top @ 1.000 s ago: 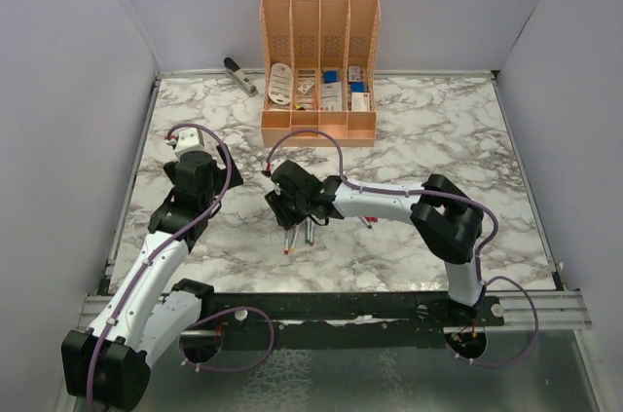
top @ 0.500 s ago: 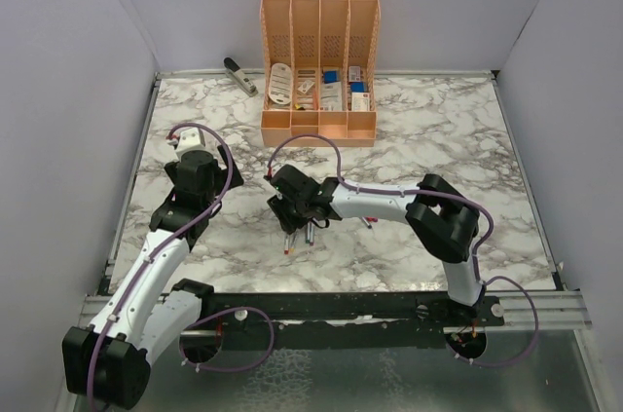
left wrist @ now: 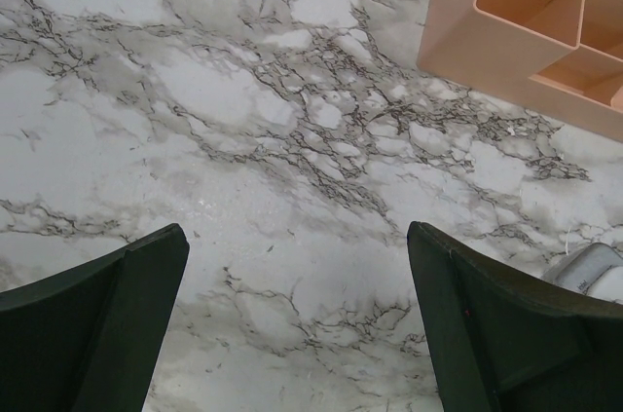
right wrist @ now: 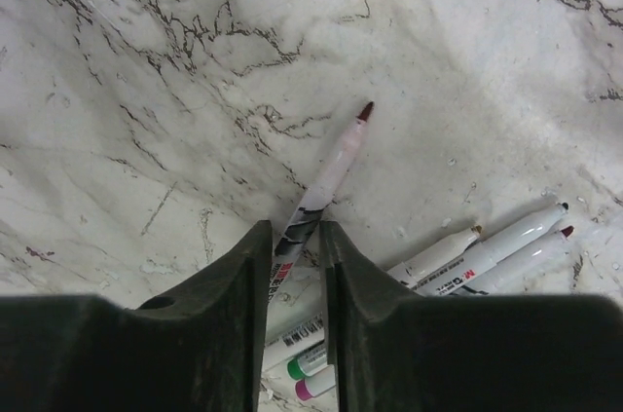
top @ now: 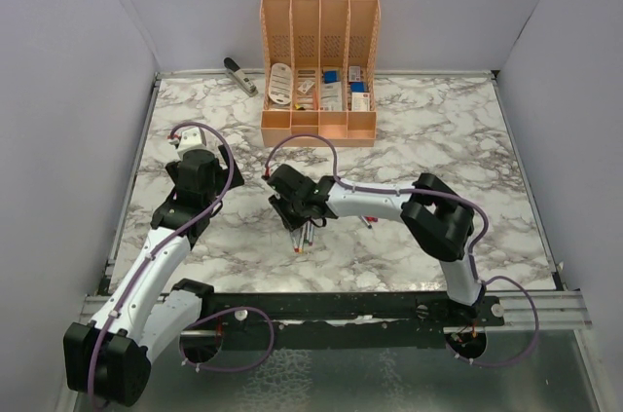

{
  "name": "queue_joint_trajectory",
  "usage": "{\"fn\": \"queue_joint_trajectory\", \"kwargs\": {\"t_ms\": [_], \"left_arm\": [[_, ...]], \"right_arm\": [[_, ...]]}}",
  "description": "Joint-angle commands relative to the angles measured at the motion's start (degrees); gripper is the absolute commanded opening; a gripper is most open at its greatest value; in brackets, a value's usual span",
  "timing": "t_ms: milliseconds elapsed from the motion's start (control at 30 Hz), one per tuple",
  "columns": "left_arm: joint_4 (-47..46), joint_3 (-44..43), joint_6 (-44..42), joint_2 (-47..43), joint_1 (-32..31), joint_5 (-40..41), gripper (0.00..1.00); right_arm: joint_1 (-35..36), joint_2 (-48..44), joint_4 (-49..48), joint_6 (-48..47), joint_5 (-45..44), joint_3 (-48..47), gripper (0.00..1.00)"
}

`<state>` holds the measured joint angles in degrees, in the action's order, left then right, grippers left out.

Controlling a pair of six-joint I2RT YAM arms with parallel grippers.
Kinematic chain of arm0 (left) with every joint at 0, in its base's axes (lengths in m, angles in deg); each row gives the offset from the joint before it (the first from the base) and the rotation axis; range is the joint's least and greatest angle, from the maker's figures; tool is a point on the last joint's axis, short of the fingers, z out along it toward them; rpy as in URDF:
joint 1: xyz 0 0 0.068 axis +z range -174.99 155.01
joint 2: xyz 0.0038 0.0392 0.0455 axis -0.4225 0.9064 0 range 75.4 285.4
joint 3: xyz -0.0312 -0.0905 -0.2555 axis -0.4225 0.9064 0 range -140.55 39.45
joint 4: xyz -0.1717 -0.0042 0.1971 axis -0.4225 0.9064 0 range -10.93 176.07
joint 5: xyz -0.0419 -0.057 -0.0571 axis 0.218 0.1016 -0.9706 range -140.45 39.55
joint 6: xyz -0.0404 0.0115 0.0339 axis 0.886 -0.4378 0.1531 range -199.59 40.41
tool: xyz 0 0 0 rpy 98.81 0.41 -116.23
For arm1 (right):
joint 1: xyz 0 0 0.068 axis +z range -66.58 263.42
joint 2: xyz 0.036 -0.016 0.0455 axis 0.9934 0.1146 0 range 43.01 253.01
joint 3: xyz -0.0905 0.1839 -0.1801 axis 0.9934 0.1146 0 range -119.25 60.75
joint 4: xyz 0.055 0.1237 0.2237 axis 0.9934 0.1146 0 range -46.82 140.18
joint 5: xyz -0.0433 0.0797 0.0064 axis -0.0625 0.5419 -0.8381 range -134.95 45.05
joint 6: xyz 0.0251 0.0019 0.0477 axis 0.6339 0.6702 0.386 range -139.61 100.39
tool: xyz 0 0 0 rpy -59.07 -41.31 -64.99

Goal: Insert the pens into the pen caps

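My right gripper (right wrist: 295, 237) is shut on a white pen (right wrist: 331, 170) with a dark red tip. The pen points forward and down, its tip close to the marble. In the top view this gripper (top: 300, 222) is at the table's middle with the pen (top: 298, 244) sticking out toward the near edge. Several other pens (right wrist: 501, 244) lie on the marble beside and under the fingers; two show green and magenta ends (right wrist: 311, 365). My left gripper (left wrist: 297, 266) is open and empty above bare marble, to the left (top: 200, 176). Red pen caps show beside my right forearm.
A peach desk organiser (top: 319, 71) with small items stands at the back centre; its corner shows in the left wrist view (left wrist: 526, 13). A black-and-silver stapler (top: 238, 74) lies at the back left. Grey walls close in both sides.
My right gripper has shifted slightly, and the red-tipped pen held in it now points more toward the near edge. The right elbow moved a little left. The left arm has barely moved.
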<state>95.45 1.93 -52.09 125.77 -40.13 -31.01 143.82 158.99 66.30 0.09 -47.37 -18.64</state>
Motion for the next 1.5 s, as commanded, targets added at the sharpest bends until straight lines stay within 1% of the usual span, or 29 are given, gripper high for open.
{"fn": "queue_joint_trajectory", "kwargs": {"t_ms": [0,33,100,133,300,433,633,767,833,933,1067,1200,1300,1400,1467], "left_arm": [[-1.3,0.5,0.1,-0.7,-0.1,1.6,0.99],[-1.3,0.7,0.2,-0.9,-0.1,1.7,0.99],[-1.6,1.3,0.2,-1.0,-0.1,2.0,0.99],[-1.8,1.4,0.2,-0.9,-0.2,2.0,0.99],[-2.5,0.9,-0.6,0.8,-0.1,1.7,0.99],[-3.2,0.1,-0.6,2.0,-0.1,1.4,0.99],[-4.2,-0.3,-0.8,2.0,-0.2,0.6,0.99],[-5.7,0.3,-2.0,0.5,-0.1,-1.1,0.99],[-6.8,0.7,-2.7,-0.5,-0.1,-2.1,0.99],[-9.3,1.4,-3.9,-1.7,-0.1,-5.0,0.99],[-13.1,1.8,-4.9,-0.4,-0.2,-12.4,0.98],[-17.4,2.3,-4.9,2.7,-0.3,-21.4,0.98],[-22.5,3.4,-4.1,5.0,-0.4,-28.6,0.98],[-27.6,3.9,-3.2,7.5,-0.6,-36.1,0.98],[-31.5,3.7,-3.4,9.3,-1.2,-42.1,0.97]], "right_arm": [[0.8,4.3,5.2,0.2,1.4,-1.4,0.22],[0.8,4.6,5.6,0.2,1.4,-1.7,0.18],[0.8,5.5,6.5,0.4,1.5,-2.1,0.05],[0.7,5.8,6.7,0.7,1.6,-2.3,0.01],[0.7,6.9,5.6,0.7,4.1,-4.5,0.01],[0.8,7.6,5.5,-0.4,5.1,-9.6,0.01],[0.0,5.7,5.1,-2.7,2.2,-16.3,0.01],[-2.9,2.5,3.5,-1.3,1.4,-16.3,0.01],[-5.4,-0.1,2.0,0.5,1.9,-14.3,0.01],[-10.7,-4.9,-1.8,3.8,3.3,-8.1,0.01],[-15.1,-14.1,-9.5,5.9,2.9,1.8,0.01],[-16.4,-21.4,-17.4,6.1,1.3,9.6,0.01],[-16.4,-26.3,-23.2,7.0,1.1,14.9,0.01],[-16.5,-31.8,-31.8,8.4,2.3,21.7,0.01],[-16.5,-35.7,-39.4,9.6,3.8,27.6,0.01]]}}
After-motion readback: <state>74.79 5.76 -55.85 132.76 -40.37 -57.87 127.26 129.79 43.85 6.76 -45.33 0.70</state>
